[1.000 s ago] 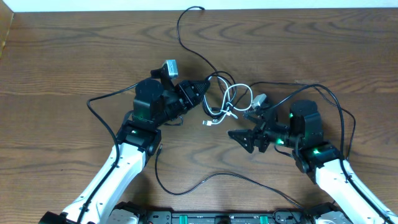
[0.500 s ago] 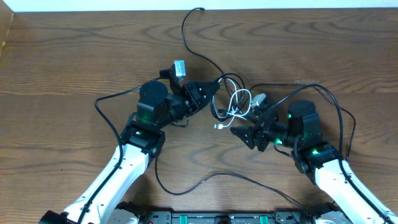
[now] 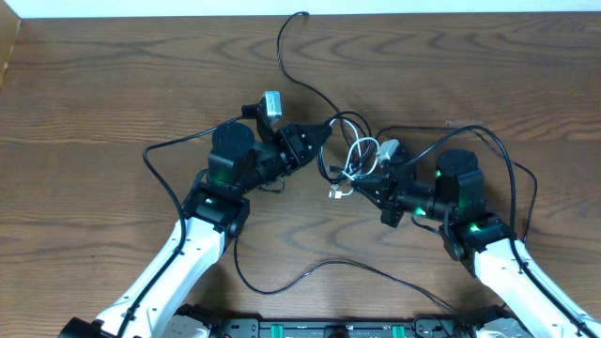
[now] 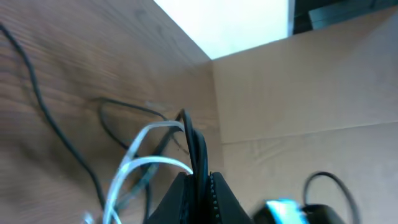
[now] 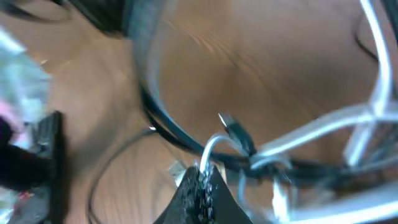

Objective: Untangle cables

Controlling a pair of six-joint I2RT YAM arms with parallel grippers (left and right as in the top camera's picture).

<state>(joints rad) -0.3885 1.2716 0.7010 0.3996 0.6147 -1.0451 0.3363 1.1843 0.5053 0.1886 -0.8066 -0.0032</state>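
Dark brown wooden table (image 3: pixel 94 94) with pronounced grain fills the overhead view. A narrow white band (image 3: pixel 141 7) runs along the 12 o'clock edge, and a paler brown strip (image 3: pixel 7 47) sits at 10 o'clock. In the left wrist view, a creased cardboard panel (image 4: pixel 311 93) stands beyond the table's edge, from 1 to 4 o'clock, under a bright white area (image 4: pixel 236 18) at 12 o'clock. Lighting is even.

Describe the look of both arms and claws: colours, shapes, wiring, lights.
The left arm and right arm have white lower links, black upper joints and small green lights. The left claw and right claw are black, tapering to points. A grey camera block tops the left wrist. Both arms trail thick black wires.
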